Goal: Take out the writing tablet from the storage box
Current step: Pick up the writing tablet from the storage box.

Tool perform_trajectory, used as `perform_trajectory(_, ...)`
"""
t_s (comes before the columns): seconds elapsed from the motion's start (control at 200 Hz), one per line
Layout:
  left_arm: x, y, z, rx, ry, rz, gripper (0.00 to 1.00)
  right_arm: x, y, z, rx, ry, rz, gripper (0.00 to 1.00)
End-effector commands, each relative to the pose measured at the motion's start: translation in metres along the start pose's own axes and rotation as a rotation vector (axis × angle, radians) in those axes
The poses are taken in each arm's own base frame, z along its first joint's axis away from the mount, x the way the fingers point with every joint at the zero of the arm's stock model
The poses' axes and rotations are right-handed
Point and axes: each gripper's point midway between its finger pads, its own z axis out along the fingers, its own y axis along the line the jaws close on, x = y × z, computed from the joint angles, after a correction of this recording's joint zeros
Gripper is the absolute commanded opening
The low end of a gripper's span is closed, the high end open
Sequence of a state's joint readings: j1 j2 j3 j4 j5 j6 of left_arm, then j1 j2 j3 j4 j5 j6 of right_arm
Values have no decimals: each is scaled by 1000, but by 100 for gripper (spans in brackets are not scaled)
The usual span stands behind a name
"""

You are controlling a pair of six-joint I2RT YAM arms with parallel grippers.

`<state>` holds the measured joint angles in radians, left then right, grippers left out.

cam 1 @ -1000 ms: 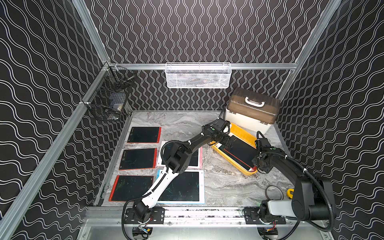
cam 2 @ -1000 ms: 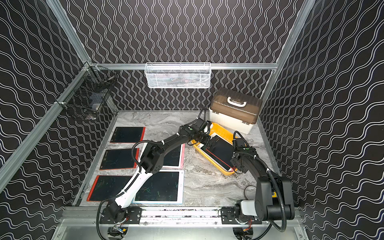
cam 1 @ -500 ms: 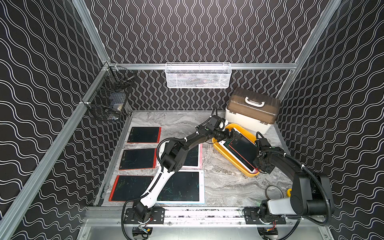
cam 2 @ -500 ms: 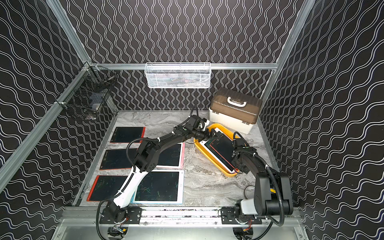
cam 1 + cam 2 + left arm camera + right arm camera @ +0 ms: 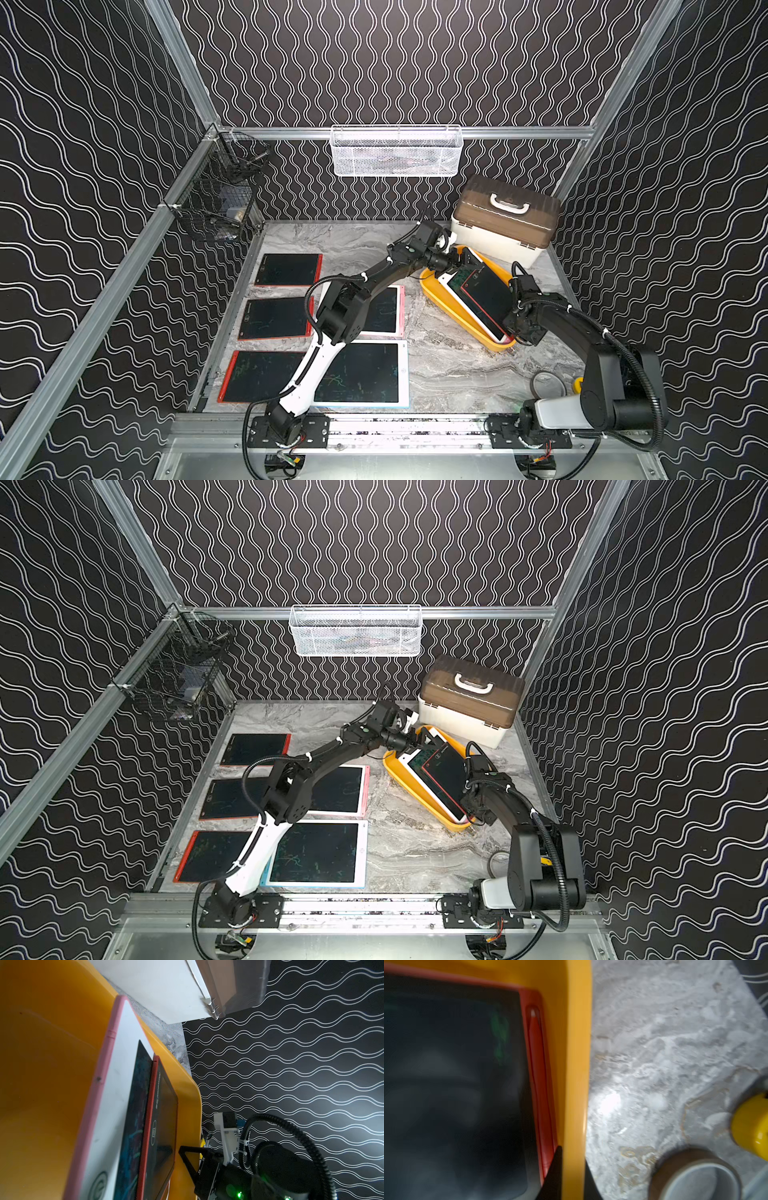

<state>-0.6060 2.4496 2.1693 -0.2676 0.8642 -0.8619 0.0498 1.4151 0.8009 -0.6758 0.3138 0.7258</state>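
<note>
Red-framed writing tablet [image 5: 486, 297] lies tilted on a pink-edged tablet [image 5: 110, 1095] inside the storage box [image 5: 455, 318]; it looks thin, stiff, light and slick-faced, so pinch its frame edge; left gripper [image 5: 464, 261] gapes wide, apparently empty, at the box's far end; right gripper [image 5: 573, 1174] clamps the box rim.
</note>
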Motion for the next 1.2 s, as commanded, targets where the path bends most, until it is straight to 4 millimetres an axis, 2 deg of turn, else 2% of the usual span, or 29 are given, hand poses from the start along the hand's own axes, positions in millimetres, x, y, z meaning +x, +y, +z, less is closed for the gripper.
perform_trajectory(0.0, 9, 15, -14, -111, 26, 39, 91, -6, 3, -2, -4, -22, 3, 12)
perform_trajectory(0.305, 20, 42, -26, -277, 43, 83, 65, -9, 6, 0, -5, -24, 4, 12)
perform_trajectory(0.37, 20, 42, -31, -304, 38, 105, 66, -9, 7, 1, -5, -21, 4, 12)
perform_trajectory(0.49, 18, 38, -39, -342, 33, 160, 85, -10, 8, 1, -5, -22, 2, 12)
perform_trajectory(0.656, 13, 33, -53, -414, 18, 238, 85, -11, 9, 1, -5, -25, 0, 12)
perform_trajectory(0.706, 15, 31, -53, -400, 28, 243, 81, -11, 10, 1, -6, -25, -1, 12)
perform_trajectory(0.831, 21, 28, -49, -363, 47, 223, 57, -12, 10, 3, -1, -24, -1, 12)
perform_trajectory(1.061, 18, 28, -62, -418, 35, 245, 52, -15, 12, 4, 1, -28, -1, 12)
perform_trajectory(1.191, 11, 20, -69, -375, 15, 219, 35, -20, 12, 3, 14, -46, -9, 12)
